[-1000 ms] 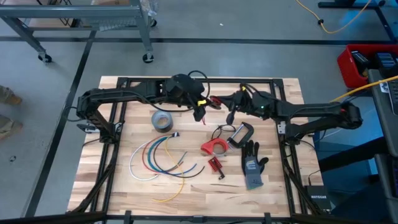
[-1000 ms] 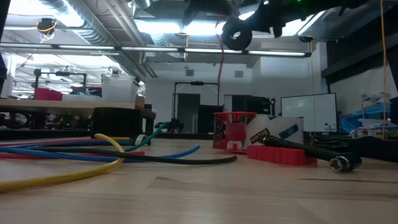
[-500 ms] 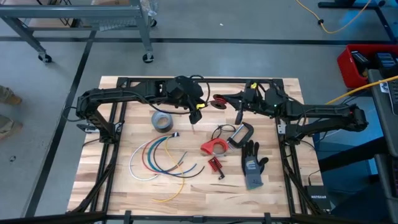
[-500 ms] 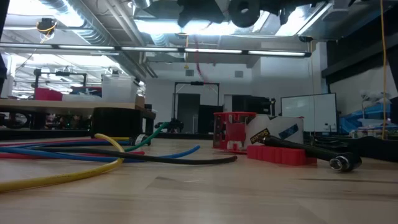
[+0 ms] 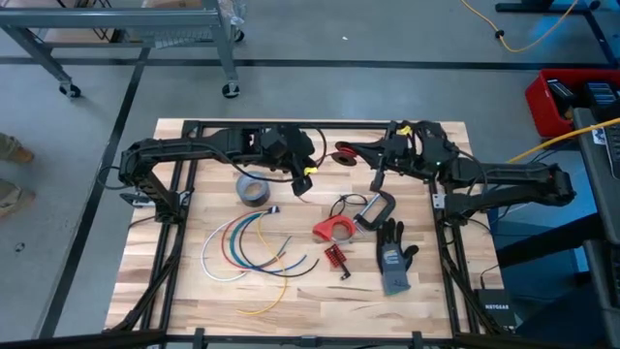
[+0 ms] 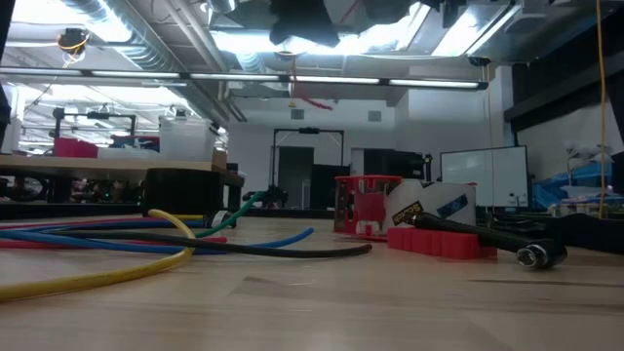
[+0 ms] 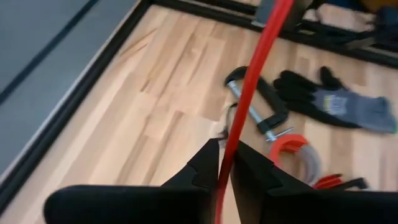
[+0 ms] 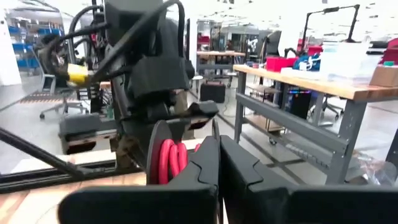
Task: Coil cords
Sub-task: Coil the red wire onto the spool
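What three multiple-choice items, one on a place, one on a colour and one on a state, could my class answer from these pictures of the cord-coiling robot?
1. Where does the grey tape roll lie?
A. On the glove
B. On the table beside the left arm
C. On the floor

2. What colour is the cord pinched in the left gripper?
A. Red
B. Green
C. White

3. How do the loose cords on the table lie?
A. Wound in a tight coil
B. Spread in open curves
C. Knotted together

Answers:
1. B: the high view shows it on the wood just below the left arm.
2. A: the left wrist view shows the red cord running between the shut fingers.
3. B: the high view shows them fanned out as separate arcs.
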